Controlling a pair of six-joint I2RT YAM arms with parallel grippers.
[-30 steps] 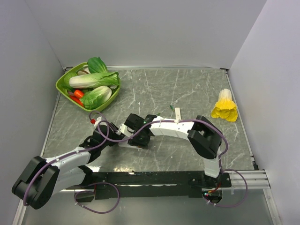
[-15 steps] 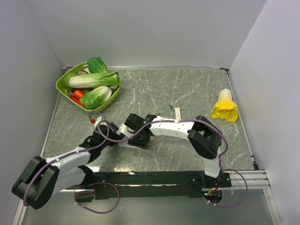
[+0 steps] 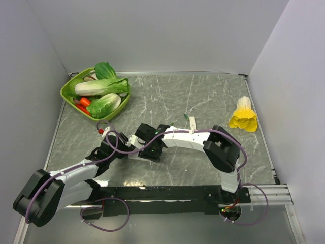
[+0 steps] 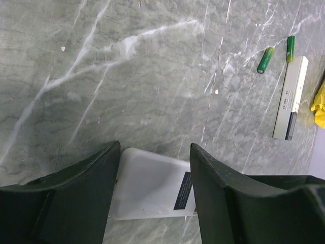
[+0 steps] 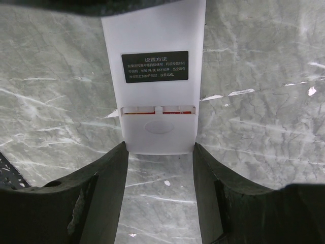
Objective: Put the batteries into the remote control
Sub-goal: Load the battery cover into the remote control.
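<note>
The remote control (image 5: pixel 155 40) lies white back up, with a black label, in the right wrist view. The batteries (image 5: pixel 138 110) show as orange-red strips in a slit above its ribbed cover. My right gripper (image 5: pixel 159 146) is shut on the cover end, a fingertip touching each corner. In the left wrist view the remote control (image 4: pixel 150 183) runs crosswise under my left gripper (image 4: pixel 155 147), whose jaws stand apart. One finger rests against the remote's far end and the other hangs over its label. In the top view both grippers meet at mid-table and hide the remote.
Two green pieces (image 4: pixel 265 60) and a narrow white-and-black bar (image 4: pixel 290 99) lie on the marble beyond the left gripper. A green bowl of vegetables (image 3: pixel 68 94) stands at the back left. A yellow object (image 3: pixel 244 116) lies at the right.
</note>
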